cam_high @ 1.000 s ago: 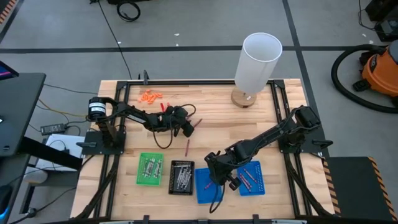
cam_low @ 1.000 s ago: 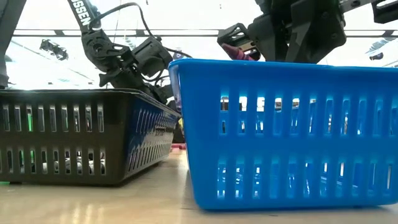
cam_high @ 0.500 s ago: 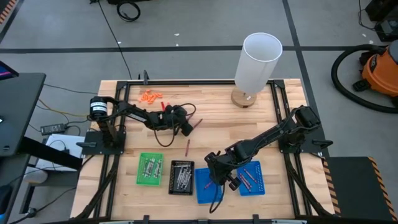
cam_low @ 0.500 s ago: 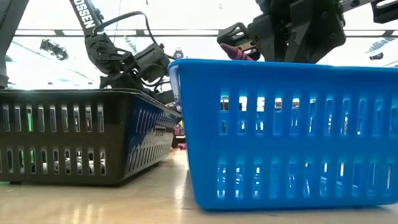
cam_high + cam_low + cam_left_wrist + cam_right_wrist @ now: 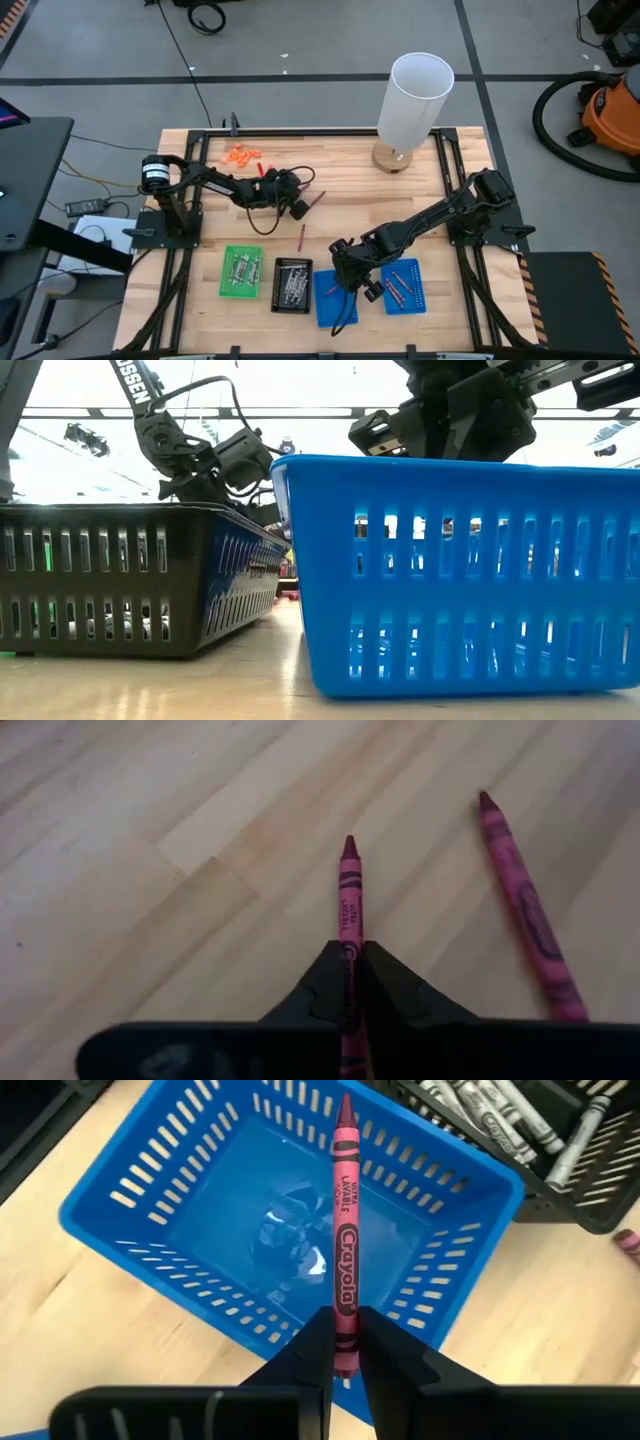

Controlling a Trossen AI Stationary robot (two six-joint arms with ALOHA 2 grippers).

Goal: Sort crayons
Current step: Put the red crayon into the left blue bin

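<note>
1. Left gripper [image 5: 352, 970] low over the mid table, just beside the orange pieces' side; jaws closed tight but empty at a magenta crayon [image 5: 349, 895], tip pointing away from the wrist; a second magenta crayon [image 5: 524, 908] lies loose on the wood just beside it, not touching.
2. Right gripper [image 5: 343, 1342] hangs above the left-hand blue tray [image 5: 150, 1180]; fingers pinched on a maroon crayon [image 5: 344, 1260], held lengthwise over the tray's interior; the interior shows no crayons.
3. From above: green tray [image 5: 240, 272], black tray [image 5: 292, 285] and two blue trays in a row at the near edge; second blue tray [image 5: 404, 287] holds several maroon sticks; black tray holds silvery-grey crayons [image 5: 480, 1110]; another loose crayon [image 5: 301, 236] lies on the wood between the left arm and the trays.
4. White cylinder [image 5: 413, 98] on a round base at the far edge; small orange pieces [image 5: 241, 156] at the far left of the table.
5. Surface: pale wood-plank table [image 5: 350, 215] with a black frame; grey floor around it; an orange-and-black vacuum [image 5: 606, 110] at right.
6. Low view: tray walls block nearly everything; only the upper parts of the arms rise above the rims; green tray's contents too small to identify.
</note>
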